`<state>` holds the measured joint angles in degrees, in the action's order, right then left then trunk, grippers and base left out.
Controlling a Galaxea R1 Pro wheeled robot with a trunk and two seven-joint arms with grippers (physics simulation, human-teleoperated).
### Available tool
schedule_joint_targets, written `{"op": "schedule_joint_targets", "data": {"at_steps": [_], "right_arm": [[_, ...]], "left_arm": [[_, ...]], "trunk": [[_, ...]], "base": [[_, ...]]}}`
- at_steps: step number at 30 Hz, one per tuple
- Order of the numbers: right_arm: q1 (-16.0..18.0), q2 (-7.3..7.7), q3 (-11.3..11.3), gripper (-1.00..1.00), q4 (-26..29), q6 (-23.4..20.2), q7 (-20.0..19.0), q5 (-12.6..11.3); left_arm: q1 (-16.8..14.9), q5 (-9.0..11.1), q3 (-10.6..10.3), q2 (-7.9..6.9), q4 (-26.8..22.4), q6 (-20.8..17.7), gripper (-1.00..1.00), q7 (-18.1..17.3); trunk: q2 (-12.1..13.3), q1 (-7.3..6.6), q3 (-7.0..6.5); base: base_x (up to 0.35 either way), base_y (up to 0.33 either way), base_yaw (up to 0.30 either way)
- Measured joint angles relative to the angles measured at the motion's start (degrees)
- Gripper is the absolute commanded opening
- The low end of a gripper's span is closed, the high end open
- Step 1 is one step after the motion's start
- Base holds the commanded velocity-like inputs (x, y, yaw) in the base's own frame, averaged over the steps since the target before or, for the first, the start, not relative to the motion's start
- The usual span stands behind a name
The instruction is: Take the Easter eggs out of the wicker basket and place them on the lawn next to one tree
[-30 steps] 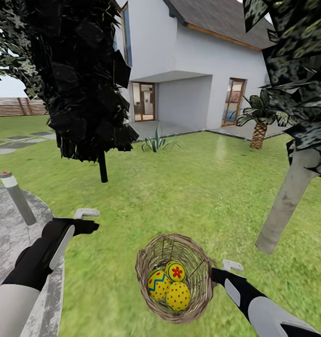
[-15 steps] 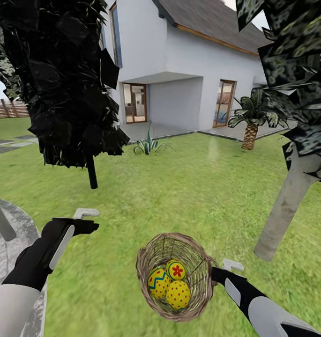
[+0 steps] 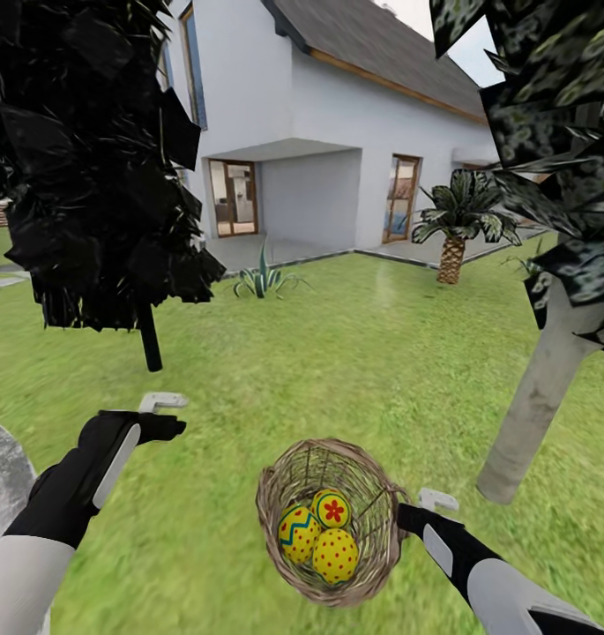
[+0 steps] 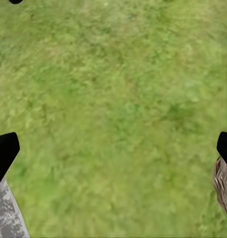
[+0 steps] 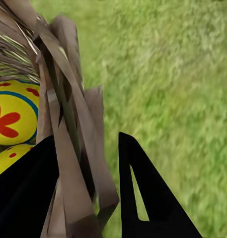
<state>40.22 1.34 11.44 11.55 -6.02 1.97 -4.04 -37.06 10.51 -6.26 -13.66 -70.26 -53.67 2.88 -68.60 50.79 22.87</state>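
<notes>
Basket held over the grass

The right claw (image 5: 88, 198) pinches the rim of the wicker basket (image 3: 330, 520), three Easter eggs (image 3: 324, 538) inside, near the grey tree (image 3: 535, 397). The left claw (image 3: 163, 403) is spread.

Three eggs (image 3: 324, 533) in wicker basket (image 3: 284, 494)

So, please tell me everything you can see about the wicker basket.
The wicker basket is round, deep and brown, woven openly from flat strips with gaps between them. It is open-topped and upright, with lawn all around it. Inside lie three yellow eggs. The right gripper straddles its rim, one finger inside and one outside the wall. The pale grey tree trunk stands to its right.
</notes>
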Motion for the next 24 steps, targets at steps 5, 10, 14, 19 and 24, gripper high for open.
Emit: {"op": "schedule_joint_targets", "data": {"at_steps": [5, 10, 14, 19, 24], "right_arm": [[0.00, 0.00, 0.02, -1.00, -0.05, 0.01, -0.02, 0.00], [0.00, 0.00, -0.03, -1.00, -0.09, -0.01, -0.02, -0.01], [0.00, -0.01, 0.00, -1.00, -0.09, 0.00, -0.02, -0.03], [0.00, 0.08, -0.01, -1.00, -0.09, 0.00, 0.00, -0.01], [0.00, 0.00, -0.04, -1.00, 0.04, 0.00, -0.01, -0.02]], "left_arm": [[0.00, 0.05, 0.05, 0.00, 0.00, 0.00, 1.00, -0.01], [0.00, 0.09, -0.22, -0.04, 0.00, 0.07, 1.00, -0.02], [0.00, 0.08, -0.31, -0.02, -0.02, 0.10, 1.00, -0.02], [0.00, 0.13, -0.38, -0.04, -0.09, 0.10, 1.00, -0.04], [0.04, 0.17, -0.09, -0.07, -0.70, 0.10, 1.00, -0.09]], "trunk": [[0.00, 0.01, -0.33], [0.00, 0.02, -0.65], [0.01, 0.03, -0.92], [0.01, 0.03, -1.24], [0.01, 0.03, -1.57]], "base": [[0.257, 0.113, -0.219], [0.152, 0.107, -0.219], [0.048, 0.037, -0.219], [0.003, 0.003, -0.219], [0.000, 0.000, -0.219]]}}
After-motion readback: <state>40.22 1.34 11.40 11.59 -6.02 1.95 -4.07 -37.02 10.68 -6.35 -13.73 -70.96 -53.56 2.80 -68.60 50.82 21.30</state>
